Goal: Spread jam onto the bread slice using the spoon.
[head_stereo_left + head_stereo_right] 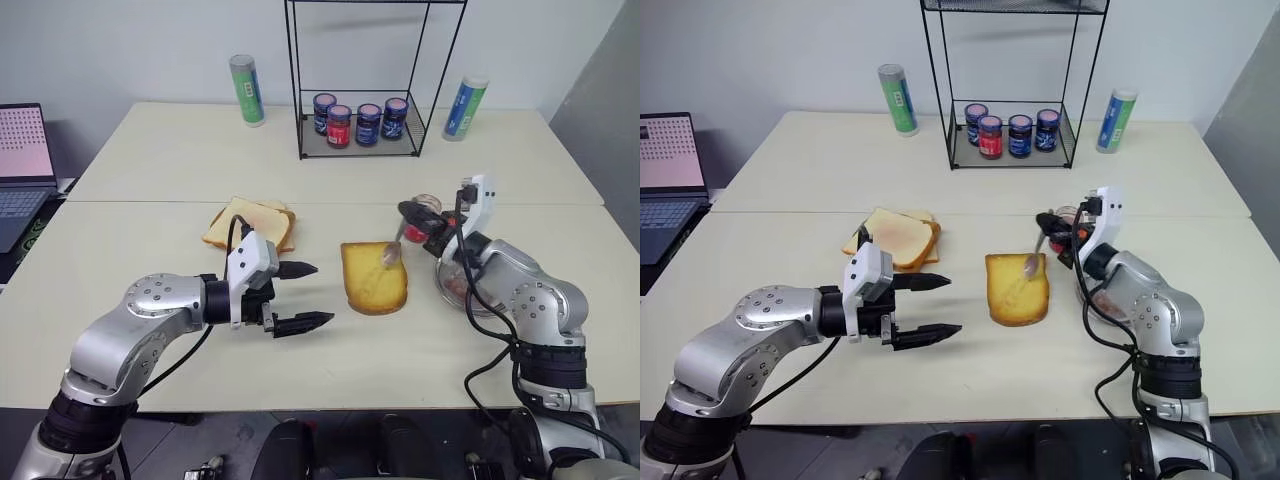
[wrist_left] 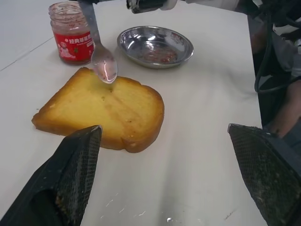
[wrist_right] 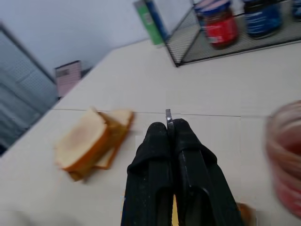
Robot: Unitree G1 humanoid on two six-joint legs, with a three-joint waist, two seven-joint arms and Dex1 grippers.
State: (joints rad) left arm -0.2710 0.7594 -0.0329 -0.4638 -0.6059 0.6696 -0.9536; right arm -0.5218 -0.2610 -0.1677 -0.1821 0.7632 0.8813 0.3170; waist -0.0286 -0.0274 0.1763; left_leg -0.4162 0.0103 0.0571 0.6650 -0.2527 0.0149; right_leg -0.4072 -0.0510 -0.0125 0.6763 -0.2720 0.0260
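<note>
We had the right gripper [image 1: 408,212] clenched on the spoon [image 2: 100,57] handle; in the right wrist view just a sliver of metal poked out between the shut fingers [image 3: 155,160]. The spoon ran down and toward our left from that grip, with its bowl over the far edge of the bread slice [image 1: 374,277]. We couldn't tell whether the bowl touched the crumb or hung just above it.

The slice lay flat on the tabletop [image 1: 180,160], between the two arms and nearer the right one. The left gripper [image 1: 302,297] sat released, fingers wide, just beside the slice's left edge, holding nothing.

The jam [image 2: 107,71] showed as a thin pink film in the spoon bowl; we could make out a faint streak on the bread. The steel dish [image 2: 155,44] stood to the right of the slice and the open jar [image 2: 71,33] off its far right corner, close to the right arm, which covered most of the dish in the head views.

Our read: the spoon should leave the slice next and go right, back to the steel dish.
</note>
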